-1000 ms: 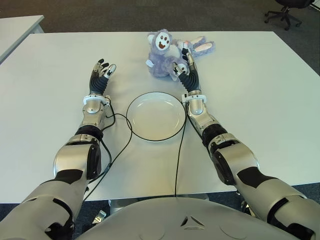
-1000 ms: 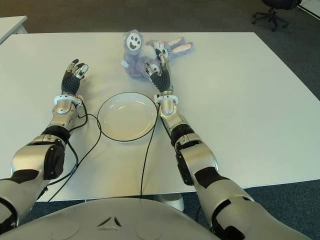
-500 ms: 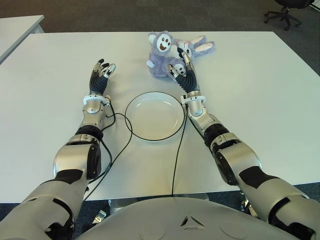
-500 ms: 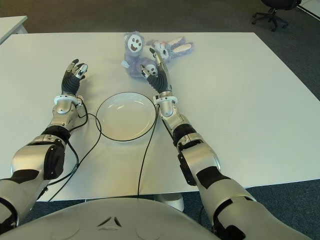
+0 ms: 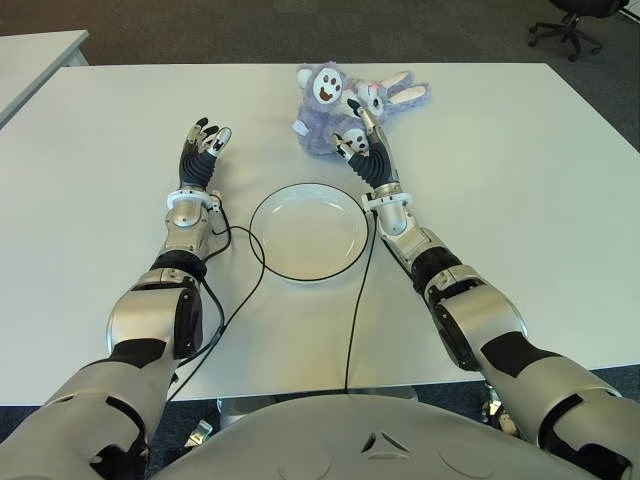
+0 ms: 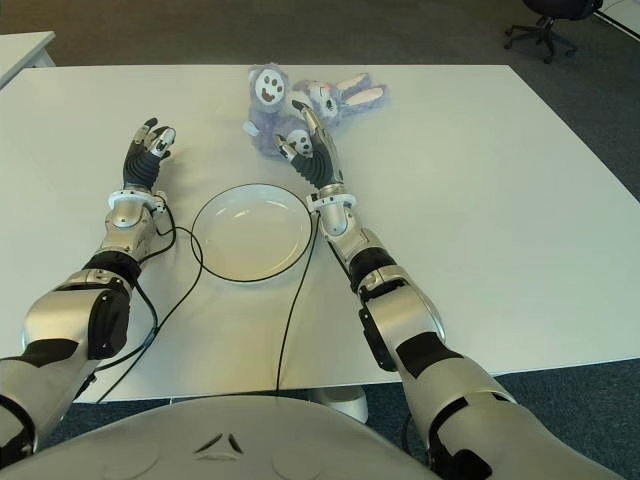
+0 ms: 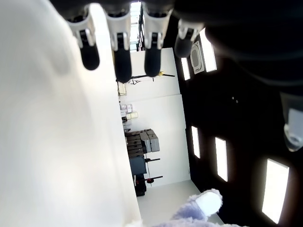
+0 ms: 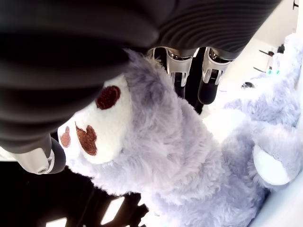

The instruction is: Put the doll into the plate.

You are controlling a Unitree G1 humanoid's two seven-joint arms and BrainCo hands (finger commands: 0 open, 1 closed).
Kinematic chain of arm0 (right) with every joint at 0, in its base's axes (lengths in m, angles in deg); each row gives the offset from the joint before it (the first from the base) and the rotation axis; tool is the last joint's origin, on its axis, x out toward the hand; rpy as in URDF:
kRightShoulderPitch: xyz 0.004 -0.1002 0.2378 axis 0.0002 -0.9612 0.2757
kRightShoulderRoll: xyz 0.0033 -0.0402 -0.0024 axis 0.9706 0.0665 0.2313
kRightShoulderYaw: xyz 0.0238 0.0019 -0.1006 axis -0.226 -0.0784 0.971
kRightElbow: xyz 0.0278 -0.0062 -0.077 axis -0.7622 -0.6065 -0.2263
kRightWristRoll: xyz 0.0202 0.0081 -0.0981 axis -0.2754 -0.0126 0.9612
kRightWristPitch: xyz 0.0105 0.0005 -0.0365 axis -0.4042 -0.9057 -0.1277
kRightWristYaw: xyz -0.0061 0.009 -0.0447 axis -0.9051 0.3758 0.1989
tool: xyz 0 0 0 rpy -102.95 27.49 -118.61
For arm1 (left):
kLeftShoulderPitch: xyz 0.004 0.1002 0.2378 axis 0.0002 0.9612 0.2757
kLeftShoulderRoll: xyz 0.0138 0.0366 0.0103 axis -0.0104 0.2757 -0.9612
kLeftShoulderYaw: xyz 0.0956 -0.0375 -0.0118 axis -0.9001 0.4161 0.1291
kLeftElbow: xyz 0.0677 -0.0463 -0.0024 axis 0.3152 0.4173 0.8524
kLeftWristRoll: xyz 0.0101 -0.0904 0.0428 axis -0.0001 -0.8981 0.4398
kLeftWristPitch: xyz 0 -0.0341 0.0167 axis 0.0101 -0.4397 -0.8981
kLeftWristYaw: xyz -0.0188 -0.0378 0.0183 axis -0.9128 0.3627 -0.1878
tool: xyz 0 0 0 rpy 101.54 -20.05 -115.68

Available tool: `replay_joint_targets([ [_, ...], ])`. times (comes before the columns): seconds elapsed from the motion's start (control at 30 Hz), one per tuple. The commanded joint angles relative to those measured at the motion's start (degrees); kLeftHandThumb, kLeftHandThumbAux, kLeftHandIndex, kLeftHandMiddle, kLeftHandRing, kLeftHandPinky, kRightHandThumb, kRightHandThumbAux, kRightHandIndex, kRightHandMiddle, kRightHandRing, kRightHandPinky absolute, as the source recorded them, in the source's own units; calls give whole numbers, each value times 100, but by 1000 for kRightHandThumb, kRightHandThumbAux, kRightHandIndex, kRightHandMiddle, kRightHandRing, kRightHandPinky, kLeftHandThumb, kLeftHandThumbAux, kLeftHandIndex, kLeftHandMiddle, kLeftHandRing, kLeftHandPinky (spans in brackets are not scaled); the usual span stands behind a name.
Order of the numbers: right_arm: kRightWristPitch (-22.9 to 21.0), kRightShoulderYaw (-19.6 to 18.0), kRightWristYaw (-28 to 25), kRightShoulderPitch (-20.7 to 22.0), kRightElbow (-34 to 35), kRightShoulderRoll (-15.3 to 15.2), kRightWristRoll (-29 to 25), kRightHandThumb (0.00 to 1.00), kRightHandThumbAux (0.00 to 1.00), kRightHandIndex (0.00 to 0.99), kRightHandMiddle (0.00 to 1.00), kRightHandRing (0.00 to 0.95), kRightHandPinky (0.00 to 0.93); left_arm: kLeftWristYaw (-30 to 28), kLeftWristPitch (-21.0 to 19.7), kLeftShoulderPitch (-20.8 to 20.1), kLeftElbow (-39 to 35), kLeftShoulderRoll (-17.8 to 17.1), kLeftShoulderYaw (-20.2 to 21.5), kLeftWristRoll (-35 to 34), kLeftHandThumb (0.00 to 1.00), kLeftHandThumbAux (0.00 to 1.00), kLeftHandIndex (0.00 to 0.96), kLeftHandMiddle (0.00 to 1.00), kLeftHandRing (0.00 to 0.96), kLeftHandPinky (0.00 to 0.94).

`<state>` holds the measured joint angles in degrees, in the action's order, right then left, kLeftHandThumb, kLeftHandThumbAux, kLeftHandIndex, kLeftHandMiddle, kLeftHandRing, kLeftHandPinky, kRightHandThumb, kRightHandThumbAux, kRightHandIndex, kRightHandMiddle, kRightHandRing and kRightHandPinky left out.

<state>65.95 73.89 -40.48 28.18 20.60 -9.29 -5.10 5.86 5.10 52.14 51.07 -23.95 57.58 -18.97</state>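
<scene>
The doll, a purple-grey plush with a white face, sits at the far middle of the white table. The white plate lies bare in front of it, between my arms. My right hand is against the doll's near foot, fingers spread and open. In the right wrist view that foot's white sole with brown spots fills the space before the palm, while the fingers stretch straight past it. My left hand shows open to the left of the plate, its fingers extended and holding nothing.
The doll's head, a bunny's with pink ears, lies just right of its body. Black cables curve around the plate's near rim toward the table's front edge. Another table's corner is at far left and an office chair at far right.
My right hand has shifted a little left onto the doll's near foot. The left hand has not moved.
</scene>
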Motion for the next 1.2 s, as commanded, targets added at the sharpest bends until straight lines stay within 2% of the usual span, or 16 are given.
replay_joint_targets([
  [0.03,23,107,-35,-1309,-722,-91,166,489,429,79,104,77,57,102,-359,477,331,232,-20,-12,0,405,0,154,165,140],
  [0.47,-84,59,-59,-1272,-747,-72,127,500,450,80,106,84,68,145,-388,458,335,220,-62,32,0,398,0,159,187,170],
  [0.77,-161,-26,-38,-1253,-758,-42,60,511,480,99,121,106,138,172,-371,449,344,223,-62,32,0,403,0,171,191,110],
  [0.8,-194,-45,-42,-1251,-762,-34,44,509,489,124,159,162,236,174,-361,451,341,225,-60,30,0,400,0,168,186,101],
  [0.87,-242,-73,-59,-1248,-768,-23,20,510,491,131,170,179,265,181,-348,454,338,227,-63,33,0,399,0,167,185,98],
  [0.9,-273,-102,-64,-1248,-765,-14,-5,511,500,154,209,228,303,191,-344,454,337,225,-71,44,0,398,0,166,183,94],
  [0.93,-298,-125,-69,-1244,-764,-7,-24,566,521,251,338,398,456,199,-343,452,338,222,-78,51,0,397,0,165,180,88],
  [1.0,-333,-162,-45,-1238,-749,7,-51,584,526,280,376,449,501,208,-343,450,338,220,-85,59,0,397,0,165,179,86],
  [1.03,-347,-177,-27,-1232,-740,14,-59,677,659,382,420,505,583,209,-345,448,339,220,-86,60,0,398,0,164,177,82],
  [1.07,-362,-185,32,-1229,-727,21,-52,692,681,399,428,515,598,211,-345,448,338,221,-86,60,0,398,0,164,176,81],
  [1.13,-383,-161,257,-1224,-711,26,27,709,699,419,476,557,654,215,-349,448,335,222,-85,59,0,399,0,163,175,74],
  [1.2,-397,-126,472,-1221,-703,24,115,713,696,426,587,644,742,218,-353,447,332,222,-85,58,0,400,0,163,177,75],
])
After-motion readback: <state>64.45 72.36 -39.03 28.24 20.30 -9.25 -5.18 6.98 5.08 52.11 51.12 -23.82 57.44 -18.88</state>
